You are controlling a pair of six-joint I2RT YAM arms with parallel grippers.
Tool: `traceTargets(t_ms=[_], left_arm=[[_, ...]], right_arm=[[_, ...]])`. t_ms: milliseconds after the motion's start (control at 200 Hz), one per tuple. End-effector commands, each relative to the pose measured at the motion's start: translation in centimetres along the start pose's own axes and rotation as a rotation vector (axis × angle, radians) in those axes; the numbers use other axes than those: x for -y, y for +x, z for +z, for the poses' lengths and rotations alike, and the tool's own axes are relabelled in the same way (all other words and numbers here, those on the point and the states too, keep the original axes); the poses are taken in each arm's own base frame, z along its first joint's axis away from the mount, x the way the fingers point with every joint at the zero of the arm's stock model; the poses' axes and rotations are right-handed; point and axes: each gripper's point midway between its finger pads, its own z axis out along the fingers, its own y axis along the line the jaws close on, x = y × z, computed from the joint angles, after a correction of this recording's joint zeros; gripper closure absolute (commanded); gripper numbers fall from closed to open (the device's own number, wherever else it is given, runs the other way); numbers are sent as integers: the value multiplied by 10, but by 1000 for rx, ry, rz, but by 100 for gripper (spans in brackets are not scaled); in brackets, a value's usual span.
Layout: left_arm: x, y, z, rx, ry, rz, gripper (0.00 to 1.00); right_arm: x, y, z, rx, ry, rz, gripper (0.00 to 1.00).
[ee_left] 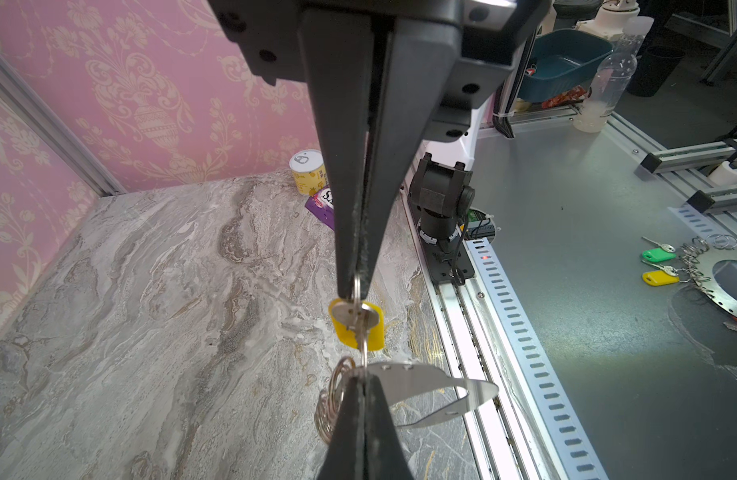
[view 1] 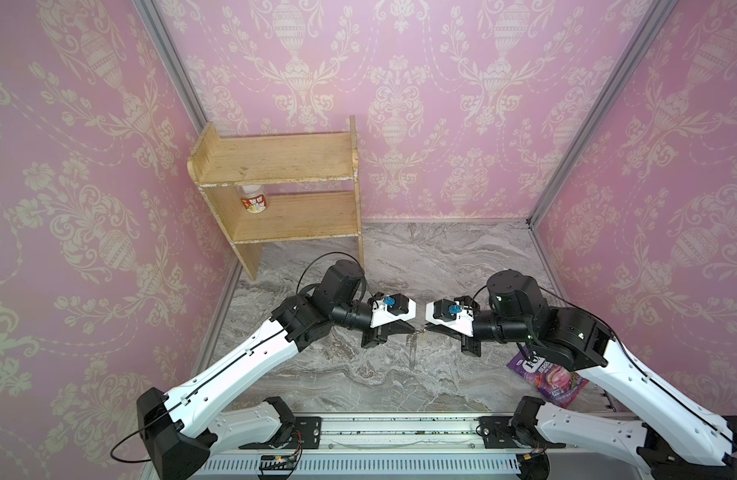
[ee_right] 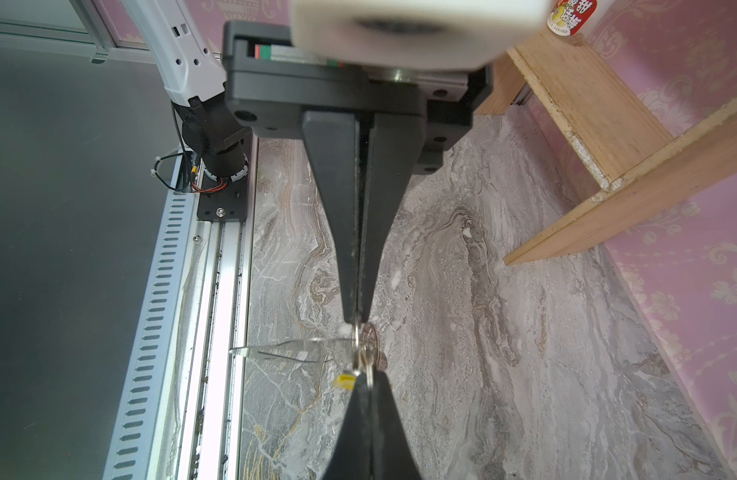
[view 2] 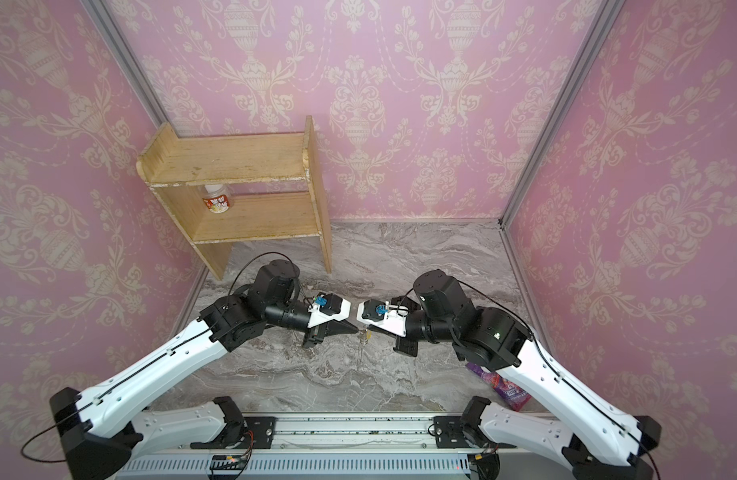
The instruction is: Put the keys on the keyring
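Note:
Both grippers meet tip to tip above the middle of the marble table [view 1: 358,374]. My left gripper [ee_left: 361,376] is shut on the keyring [ee_left: 416,382], a thin silver plate with an oval cut-out, pinched at the edge that carries its cluster of metal rings [ee_left: 331,403]. My right gripper [ee_left: 357,291] is shut on the small ring of the keys [ee_left: 352,313], a silver key hanging in front of its yellow tag [ee_left: 377,332]. The key's blade reaches down to the left fingertips. In the right wrist view the plate [ee_right: 283,347] shows edge-on. In both top views the hanging keyring [view 1: 412,347] is barely visible.
A wooden shelf [view 1: 283,187] holding a jar [view 1: 254,199] stands at the back left. A purple packet [view 1: 545,376] lies under the right arm, with a yellow can [ee_left: 306,172] beside it. Beyond the front rail [view 1: 400,432], a second plate with green and yellow tagged keys [ee_left: 659,266] lies on the grey bench.

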Motion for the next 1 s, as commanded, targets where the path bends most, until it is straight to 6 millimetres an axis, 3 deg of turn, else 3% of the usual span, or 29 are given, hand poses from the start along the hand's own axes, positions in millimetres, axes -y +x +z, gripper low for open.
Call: traceTargets(t_ms=[0,996], left_arm=[[1,-17,-8,26,-16,58,100],[4,-25,-10,40,-5,70,100]], right_arm=[[-7,-1,-4,3,-32,1,100],[-3,1,1,-4,-21,4,100]])
